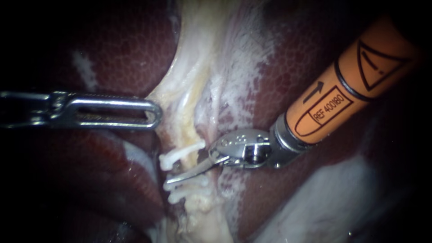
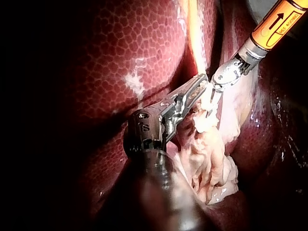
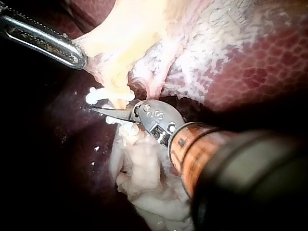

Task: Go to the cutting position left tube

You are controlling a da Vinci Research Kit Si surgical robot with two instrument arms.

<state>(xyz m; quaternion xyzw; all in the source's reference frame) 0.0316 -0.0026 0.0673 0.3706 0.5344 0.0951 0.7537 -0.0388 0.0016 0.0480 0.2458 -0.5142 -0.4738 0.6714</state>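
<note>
A pale tube point(image 1: 188, 135) runs down between the dark red liver lobes and carries white clips. One clip point(image 1: 180, 154) sits above my right instrument's blades and the other clips point(image 1: 186, 192) lie just below them. My right instrument point(image 1: 173, 178), on an orange shaft from the upper right, reaches across the tube between the clips. Its jaws are open: one blade lies over the tube and the other is hidden behind it. My left instrument point(image 1: 155, 113) comes in from the left, shut on the pale tissue's edge point(image 1: 167, 96) above the clips. It also shows in the left wrist view point(image 2: 202, 83).
Liver point(image 1: 112, 40) surrounds the tube on both sides. Whitish frayed tissue point(image 1: 238, 67) spreads to the tube's upper right. A lumpy pale mass point(image 3: 144, 178) lies under my right instrument's shaft. A pale sheet point(image 1: 333, 202) fills the lower right.
</note>
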